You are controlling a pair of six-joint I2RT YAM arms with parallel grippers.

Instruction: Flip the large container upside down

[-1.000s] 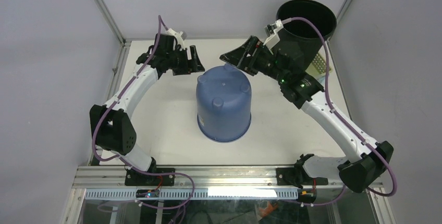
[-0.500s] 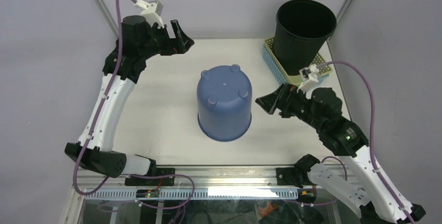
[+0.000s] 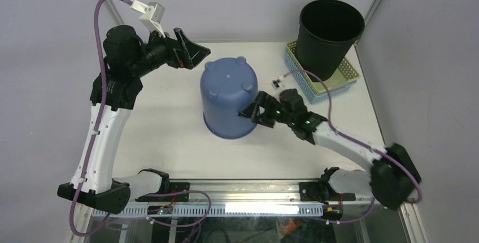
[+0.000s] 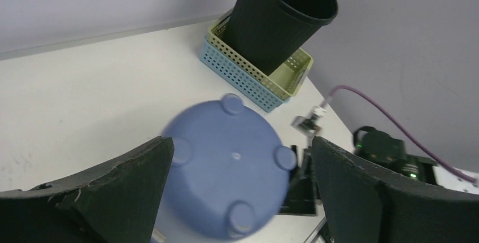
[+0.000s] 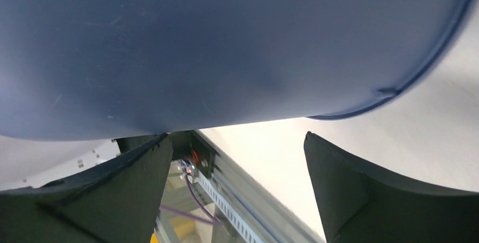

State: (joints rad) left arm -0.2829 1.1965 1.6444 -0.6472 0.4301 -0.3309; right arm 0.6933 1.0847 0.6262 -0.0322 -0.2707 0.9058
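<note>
The large blue container (image 3: 227, 100) stands mouth down on the white table (image 3: 169, 135), its four-footed base up, leaning slightly to the left. My left gripper (image 3: 192, 55) is open, above and to the left of the base; in the left wrist view the base (image 4: 226, 164) lies between and below its fingers (image 4: 113, 192). My right gripper (image 3: 254, 113) is open and low against the container's right wall. That wall (image 5: 226, 45) fills the top of the right wrist view, just beyond the right gripper's (image 5: 237, 137) fingertips, and its rim (image 5: 395, 87) shows at the right.
A tall black pot (image 3: 329, 31) stands in a blue-green perforated basket (image 3: 345, 78) at the back right, also in the left wrist view (image 4: 279, 17). The metal frame rail (image 3: 237, 189) runs along the near table edge. Purple cables trail from both arms.
The right gripper moved down to the container's right side. The left gripper moved up. The container shifted left and back.
</note>
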